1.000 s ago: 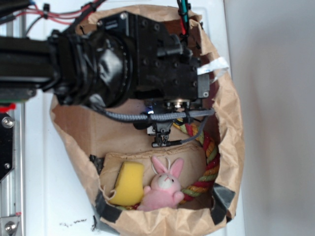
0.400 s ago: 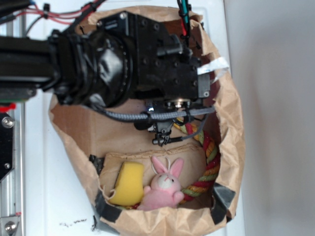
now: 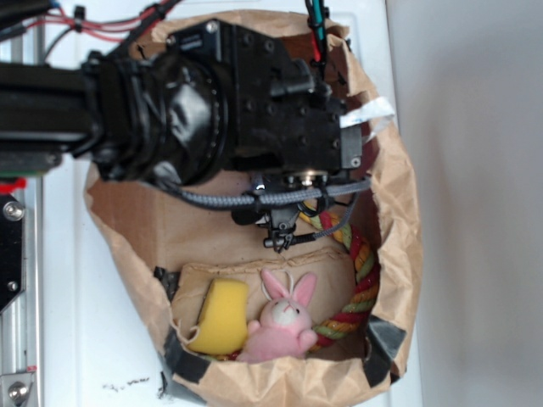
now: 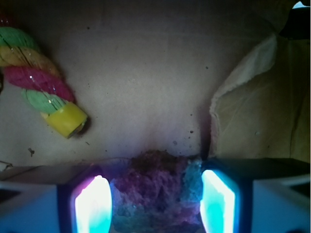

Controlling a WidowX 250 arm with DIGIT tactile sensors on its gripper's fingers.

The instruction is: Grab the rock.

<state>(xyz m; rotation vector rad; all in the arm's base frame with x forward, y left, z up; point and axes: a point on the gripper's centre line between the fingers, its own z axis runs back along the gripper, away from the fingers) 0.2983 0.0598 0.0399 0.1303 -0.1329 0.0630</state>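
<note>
The gripper (image 4: 154,201) has the rock (image 4: 155,187) between its two glowing fingers (image 4: 217,206), and both press against its sides. In the side view the arm is about where it was a moment ago, so the rock does not look lifted. The sponge (image 3: 220,315) and bunny (image 3: 282,320) lie side by side, lower in the bag (image 3: 399,212).

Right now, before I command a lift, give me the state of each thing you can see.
Rough grey-brown rock: between the two lit fingers, on the bag floor.
Gripper: straddling the rock; firm contact cannot be confirmed.
Brown paper bag: open, holding everything.
Multicoloured twisted rope: lying loose, left of the gripper.
Yellow sponge block: untouched, beside the bunny.
Pink plush bunny: lying against the rope.
</note>
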